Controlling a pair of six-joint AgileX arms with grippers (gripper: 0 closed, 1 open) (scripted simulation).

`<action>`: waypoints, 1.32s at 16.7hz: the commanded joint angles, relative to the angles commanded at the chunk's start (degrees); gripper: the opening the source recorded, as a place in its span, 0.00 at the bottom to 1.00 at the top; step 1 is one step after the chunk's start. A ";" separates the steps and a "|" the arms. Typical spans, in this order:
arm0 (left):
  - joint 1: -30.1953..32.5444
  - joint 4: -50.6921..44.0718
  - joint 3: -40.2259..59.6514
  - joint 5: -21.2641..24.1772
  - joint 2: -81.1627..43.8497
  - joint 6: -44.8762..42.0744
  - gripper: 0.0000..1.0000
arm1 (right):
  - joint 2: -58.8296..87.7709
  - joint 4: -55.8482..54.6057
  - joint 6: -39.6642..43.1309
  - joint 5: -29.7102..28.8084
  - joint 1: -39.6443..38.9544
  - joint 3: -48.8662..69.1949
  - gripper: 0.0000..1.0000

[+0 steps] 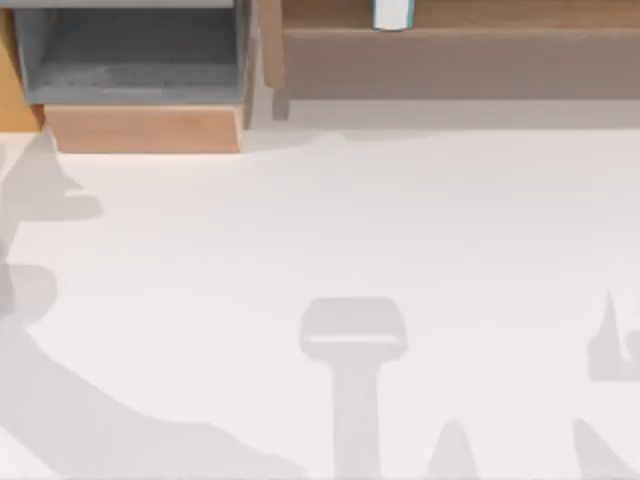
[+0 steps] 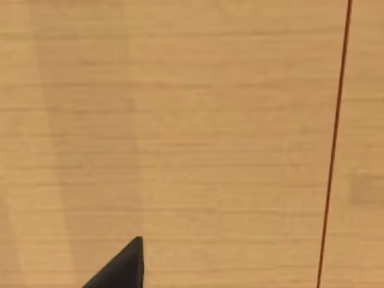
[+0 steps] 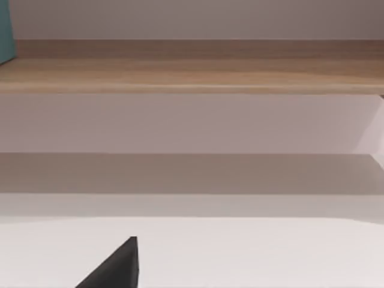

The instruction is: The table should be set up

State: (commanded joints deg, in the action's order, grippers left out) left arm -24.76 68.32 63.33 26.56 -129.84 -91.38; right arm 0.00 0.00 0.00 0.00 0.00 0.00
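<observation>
Shadows of arms and grippers fall across the near part of the table (image 1: 400, 220) in your top view, the largest running in from the near left corner. That white tabletop spreads across the whole width. Along its far edge, to your left, sits a wooden box with grey inside (image 1: 135, 60); to the right of it runs a light-brown wooden shelf unit (image 1: 450, 60), with a small white-and-teal object (image 1: 392, 13) on its top at the far edge.

From your left wrist view, one dark fingertip (image 2: 123, 269) of the left gripper shows against a pale wooden panel (image 2: 180, 120) crossed by a thin red line (image 2: 333, 144); whether those fingers are wide or narrow I cannot tell.

From your right wrist view, a dark fingertip (image 3: 117, 267) of the right gripper hangs over the white table (image 3: 252, 252), facing the wooden shelf (image 3: 192, 72), with a teal object (image 3: 6, 33) at the shelf's end. Its finger spread I cannot tell either.
</observation>
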 joint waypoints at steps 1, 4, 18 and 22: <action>-0.32 0.66 -1.23 0.25 0.61 0.00 1.00 | 0.00 0.00 0.00 0.00 0.00 0.00 1.00; -0.71 1.41 -2.64 0.52 1.31 -0.01 1.00 | 0.00 0.00 0.00 0.00 0.00 0.00 1.00; 31.15 -3.28 -8.75 -16.71 13.55 24.65 1.00 | 0.00 0.00 0.00 0.00 0.00 0.00 1.00; 47.55 -8.65 -6.63 -28.94 15.33 41.00 1.00 | 0.00 0.00 0.00 0.00 0.00 0.00 1.00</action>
State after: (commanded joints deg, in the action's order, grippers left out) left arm 22.79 59.67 56.70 -2.38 -114.51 -50.38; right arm 0.00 0.00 0.00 0.00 0.00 0.00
